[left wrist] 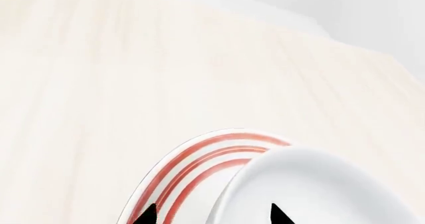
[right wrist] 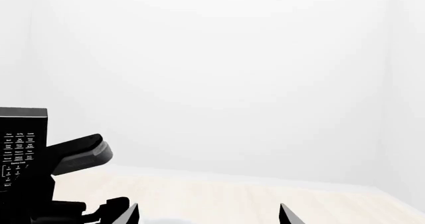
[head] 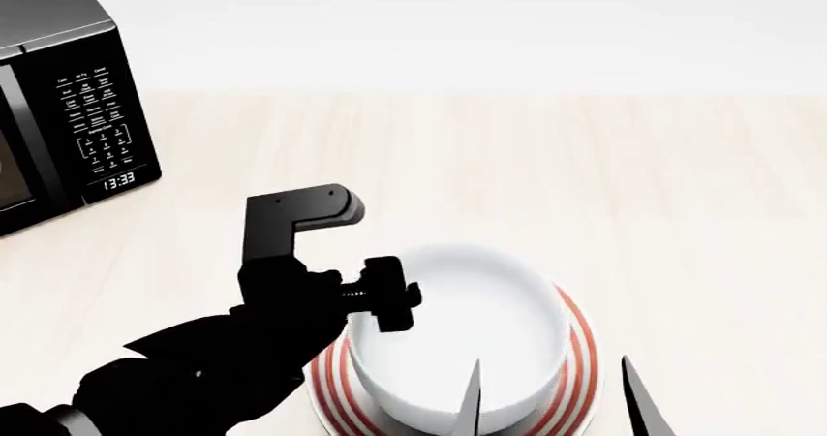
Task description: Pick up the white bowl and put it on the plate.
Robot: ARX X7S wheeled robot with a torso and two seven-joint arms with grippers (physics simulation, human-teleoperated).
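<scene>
The white bowl (head: 472, 344) sits upright on the plate (head: 582, 363), whose red rings show around it. My left gripper (head: 382, 300) is at the bowl's left rim. In the left wrist view its jaws (left wrist: 212, 216) stand wide apart astride the bowl's wall: one fingertip (left wrist: 146, 215) is over the plate's (left wrist: 199, 159) red rings, the other is inside the bowl (left wrist: 319, 184). They do not pinch the wall. My right gripper (head: 556, 402) is open and empty at the near right of the bowl; its wrist view (right wrist: 209, 219) faces the far wall.
A black microwave (head: 65, 97) stands at the table's far left and also shows in the right wrist view (right wrist: 20, 144). The pale wooden table (head: 646, 194) stretches behind and to the right of the plate. A white wall stands behind.
</scene>
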